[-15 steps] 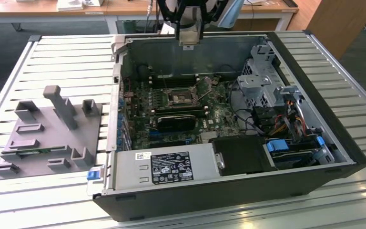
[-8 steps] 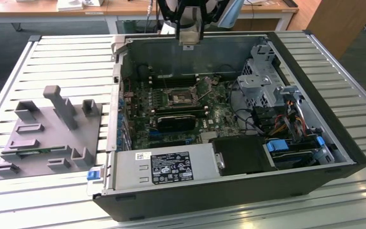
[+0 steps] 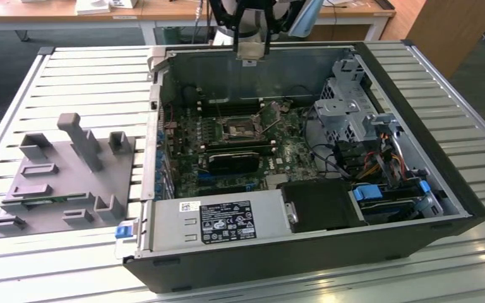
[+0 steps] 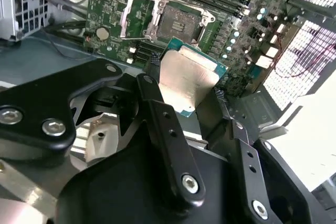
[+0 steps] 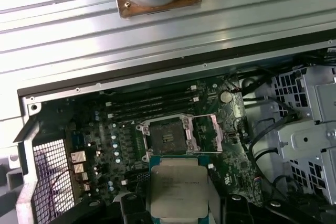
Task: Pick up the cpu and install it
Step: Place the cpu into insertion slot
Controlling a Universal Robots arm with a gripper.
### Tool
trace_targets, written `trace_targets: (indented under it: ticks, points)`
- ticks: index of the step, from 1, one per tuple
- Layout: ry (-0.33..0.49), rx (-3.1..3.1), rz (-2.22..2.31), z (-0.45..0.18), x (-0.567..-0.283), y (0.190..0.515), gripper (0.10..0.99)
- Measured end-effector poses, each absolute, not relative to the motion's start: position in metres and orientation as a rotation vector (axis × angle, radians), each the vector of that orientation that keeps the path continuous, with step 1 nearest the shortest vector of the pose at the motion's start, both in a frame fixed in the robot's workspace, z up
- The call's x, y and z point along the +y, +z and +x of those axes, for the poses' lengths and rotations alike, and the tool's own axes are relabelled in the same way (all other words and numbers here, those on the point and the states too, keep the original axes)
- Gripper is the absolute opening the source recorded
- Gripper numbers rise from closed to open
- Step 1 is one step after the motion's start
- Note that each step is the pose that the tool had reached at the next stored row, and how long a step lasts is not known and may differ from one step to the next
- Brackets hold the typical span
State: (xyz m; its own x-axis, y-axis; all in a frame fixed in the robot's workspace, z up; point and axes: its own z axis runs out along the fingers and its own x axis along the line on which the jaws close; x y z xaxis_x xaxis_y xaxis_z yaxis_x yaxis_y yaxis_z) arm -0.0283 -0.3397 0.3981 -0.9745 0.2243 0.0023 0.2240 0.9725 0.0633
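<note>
Starting at the exterior view's left, a grey plastic holder fixture [image 3: 57, 170] with upright posts and shallow recesses sits on the slatted metal table [image 3: 7, 95]. We cannot tell what, if anything, lies in its recesses.

Next comes the open black tower computer case [image 3: 444, 189], lying on its side. It holds a green motherboard [image 3: 225, 136]. At the near edge are a silver labelled power supply [image 3: 217, 221] and a black box-shaped shroud [image 3: 318, 205].

Near the board's middle, the square cpu socket [image 5: 167, 139] stands bare, its metal retention frame [image 4: 134, 17] swung open beside it. The install is therefore not done.

The pick-up is done. The black two-fingered gripper [image 4: 184, 88] is clamped on the cpu [image 4: 186, 77], a small flat square chip with a silver-grey metal lid and a thin green rim. One black finger [image 4: 152, 100] presses each opposite edge.

In the exterior view the gripper hangs over the case's far wall, well above the board. In both wrist views the chip only looks close to the socket's outline; it is held well above the board, apart from it and unseated.

At the exterior view's right, the case holds a perforated grey metal drive cage [image 3: 348, 104], loose coloured cables [image 3: 377, 158] and a blue-tabbed drive bay [image 3: 390, 192].
</note>
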Motion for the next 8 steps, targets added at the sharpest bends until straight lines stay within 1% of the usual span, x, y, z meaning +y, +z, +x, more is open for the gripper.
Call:
trace_targets:
  ticks: [8]
  points:
    - [0.098, 3.09, 0.513, -0.0283, -0.3397, 0.3978, 0.525]
